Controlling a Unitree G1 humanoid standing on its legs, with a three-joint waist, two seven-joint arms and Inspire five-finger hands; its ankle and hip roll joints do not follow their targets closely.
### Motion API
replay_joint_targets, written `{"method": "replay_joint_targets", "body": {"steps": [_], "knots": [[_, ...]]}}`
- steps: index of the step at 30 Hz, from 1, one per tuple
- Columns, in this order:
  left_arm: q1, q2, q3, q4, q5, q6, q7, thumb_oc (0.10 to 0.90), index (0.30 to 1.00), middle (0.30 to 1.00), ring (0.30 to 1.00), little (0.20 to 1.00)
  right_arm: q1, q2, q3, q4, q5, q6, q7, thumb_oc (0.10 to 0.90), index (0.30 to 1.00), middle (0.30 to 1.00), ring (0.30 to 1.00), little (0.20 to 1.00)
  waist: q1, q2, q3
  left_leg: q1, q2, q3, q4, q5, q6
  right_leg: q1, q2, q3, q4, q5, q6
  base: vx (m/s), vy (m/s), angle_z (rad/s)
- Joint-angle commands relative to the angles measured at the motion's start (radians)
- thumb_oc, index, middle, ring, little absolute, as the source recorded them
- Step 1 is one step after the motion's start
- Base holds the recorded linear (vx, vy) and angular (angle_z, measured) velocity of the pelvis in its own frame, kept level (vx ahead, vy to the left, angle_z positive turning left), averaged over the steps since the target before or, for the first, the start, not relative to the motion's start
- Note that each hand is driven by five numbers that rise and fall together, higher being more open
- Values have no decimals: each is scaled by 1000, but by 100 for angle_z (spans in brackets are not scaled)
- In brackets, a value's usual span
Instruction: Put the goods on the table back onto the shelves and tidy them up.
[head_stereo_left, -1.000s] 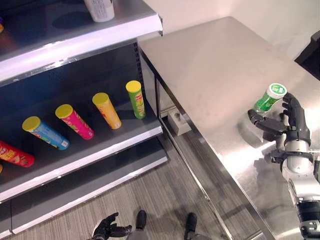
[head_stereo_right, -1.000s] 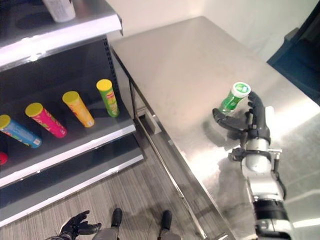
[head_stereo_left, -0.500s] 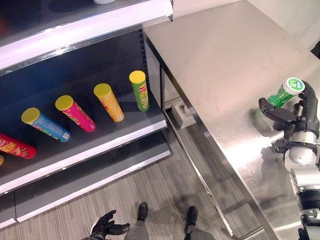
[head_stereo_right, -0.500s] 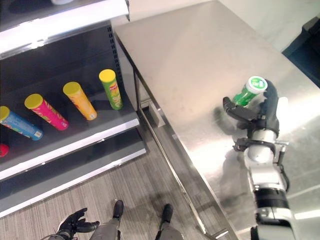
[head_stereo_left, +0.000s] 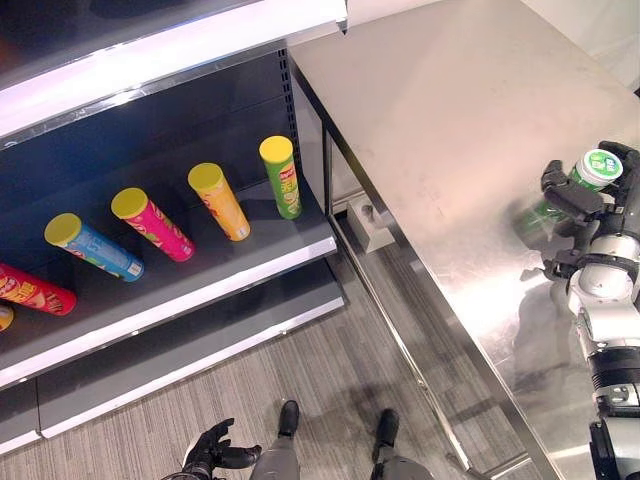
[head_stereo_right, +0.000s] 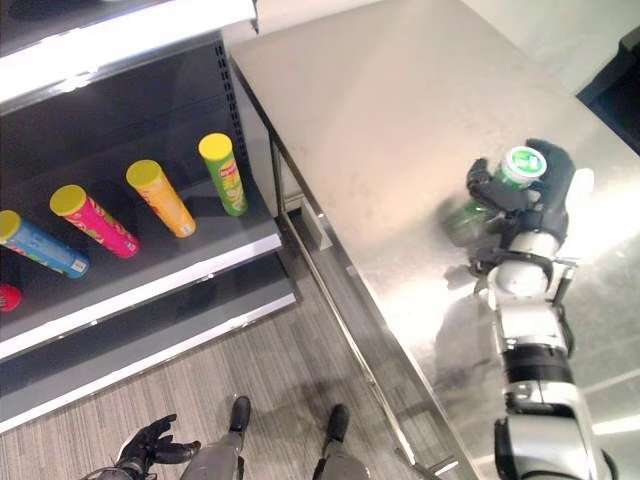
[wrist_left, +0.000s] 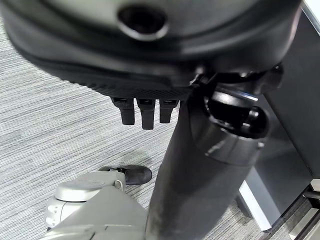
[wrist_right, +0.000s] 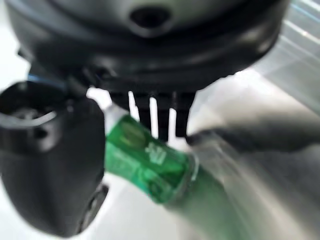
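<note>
Right eye view: at the right edge, over the table (head_stereo_right: 380, 110), the right hand is closing around a green can (head_stereo_right: 512, 172), while the left hand (head_stereo_left: 212, 455) is held loosely spread at bottom left.

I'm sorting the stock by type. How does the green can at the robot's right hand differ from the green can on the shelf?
The green can at the right hand has a white and green lid; the shelf green can has a yellow lid. The can on the table has the right hand closing around it; the shelf can lies on the shelf, beside the orange can. Both are green tubes.
</note>
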Motion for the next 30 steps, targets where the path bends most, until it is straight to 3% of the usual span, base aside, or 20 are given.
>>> {"method": "replay_joint_targets", "body": {"steps": [1,9,11,19,27,30], "knots": [[-12,53,-59,18,3,-16,22,800,900,900,900,900,-33,-81,-7,-75,-15,-59,-22,400,300,300,300,300,14,-44,-46,37,10,63,3,-84,-5,17,-69,-3,7,-63,76,0,0,0],[-12,52,-35,14,18,-13,16,800,900,900,900,900,79,-89,-82,-192,-46,-77,-7,400,300,300,300,300,0,-53,-54,55,11,78,3,-94,-3,29,-67,4,7,-68,78,0,0,0],[-15,56,-12,12,27,-8,13,800,900,900,900,900,140,-95,-143,-317,-71,-95,-1,400,300,300,300,300,-9,-59,-64,69,18,81,3,-100,-4,38,-63,8,7,-74,77,0,0,0],[-15,62,14,16,40,-3,2,800,900,900,900,900,176,-114,-213,-531,-70,-141,42,400,300,300,300,300,-18,-70,-93,100,36,90,3,-110,-12,69,-49,12,7,-93,70,0,-30,-6],[11,62,32,22,25,-2,-13,800,900,900,900,900,77,-172,-190,-686,-31,-190,91,400,300,300,300,300,0,-85,-134,138,79,75,3,-100,-40,129,-10,-4,10,-137,41,-12,-108,2],[32,63,46,35,3,-1,-14,800,900,900,900,900,-73,-217,-92,-722,33,-217,121,400,300,300,300,300,32,-91,-147,145,117,47,6,-73,-63,159,29,-21,8,-163,15,-51,-213,23]]}}
